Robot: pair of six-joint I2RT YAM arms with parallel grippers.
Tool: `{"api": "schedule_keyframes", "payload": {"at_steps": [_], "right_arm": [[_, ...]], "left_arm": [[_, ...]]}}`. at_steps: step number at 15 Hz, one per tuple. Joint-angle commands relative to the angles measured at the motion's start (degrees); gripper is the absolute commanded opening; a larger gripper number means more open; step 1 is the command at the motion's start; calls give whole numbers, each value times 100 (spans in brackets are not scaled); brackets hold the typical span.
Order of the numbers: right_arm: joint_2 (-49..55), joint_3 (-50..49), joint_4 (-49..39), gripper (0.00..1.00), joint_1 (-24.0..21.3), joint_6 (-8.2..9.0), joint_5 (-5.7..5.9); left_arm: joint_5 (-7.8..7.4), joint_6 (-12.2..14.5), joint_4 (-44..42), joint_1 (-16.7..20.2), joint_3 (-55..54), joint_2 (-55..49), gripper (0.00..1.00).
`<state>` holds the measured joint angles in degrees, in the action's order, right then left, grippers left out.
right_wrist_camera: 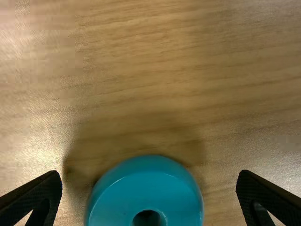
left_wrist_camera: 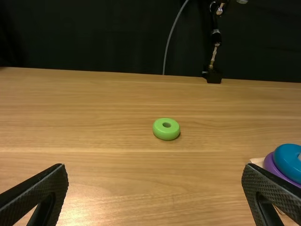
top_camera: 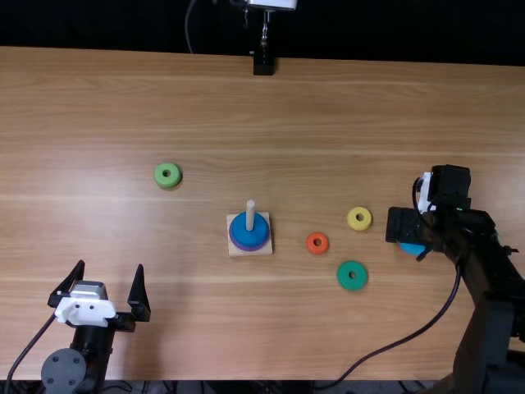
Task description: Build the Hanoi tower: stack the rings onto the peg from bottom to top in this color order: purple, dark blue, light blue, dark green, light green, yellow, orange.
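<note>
Overhanging light blue ring (right_wrist_camera: 146, 190): right end effector (top_camera: 412, 235) (spread).

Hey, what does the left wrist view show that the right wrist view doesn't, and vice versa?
Left wrist view: light green ring, purple ring under dark blue ring on the square base, dark backdrop.
Right wrist view: light blue ring.
Both: wooden table, plus an open gripper: left gripper, right gripper respectively.

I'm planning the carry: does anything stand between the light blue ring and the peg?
Yes, but only low: the orange ring lies roughly on the straight line from the light blue ring to the peg, with the yellow ring just beside that line. Both lie flat, so a lifted ring should probably clear them.
</note>
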<state>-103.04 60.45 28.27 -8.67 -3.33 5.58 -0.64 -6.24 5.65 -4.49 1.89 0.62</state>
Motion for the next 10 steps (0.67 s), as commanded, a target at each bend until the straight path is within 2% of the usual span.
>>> {"api": "schedule_keyframes", "payload": {"at_steps": [1,10], "right_arm": [[-128,134,6,100,-74,-25,32],[-137,134,174,100,-74,-36,32]], "left_arm": [[-9,23,26,1,-189,-62,100],[-9,23,26,1,-189,-62,100]]}}
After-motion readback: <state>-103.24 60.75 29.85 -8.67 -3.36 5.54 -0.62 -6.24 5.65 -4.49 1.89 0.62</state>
